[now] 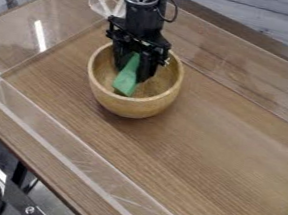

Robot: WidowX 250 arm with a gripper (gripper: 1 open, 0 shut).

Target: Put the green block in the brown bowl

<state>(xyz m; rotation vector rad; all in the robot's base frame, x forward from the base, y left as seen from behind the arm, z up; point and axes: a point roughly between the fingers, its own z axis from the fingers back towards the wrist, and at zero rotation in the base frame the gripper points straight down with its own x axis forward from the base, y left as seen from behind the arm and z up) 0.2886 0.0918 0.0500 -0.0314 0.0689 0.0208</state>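
The pincer (133,49) seems to be pinching the green block (127,74); lifting early is risking dragging it from the brown bowl (131,106).

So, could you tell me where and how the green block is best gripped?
Probably across its narrow width near the upper end, from above: the green block is elongated, leaning inside the brown bowl, whose wall hinders a sideways approach.

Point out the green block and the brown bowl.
Green block (127,80): camera view, on the block's exposed face, inside the bowl.
Brown bowl (135,107): camera view, on its near outer wall.
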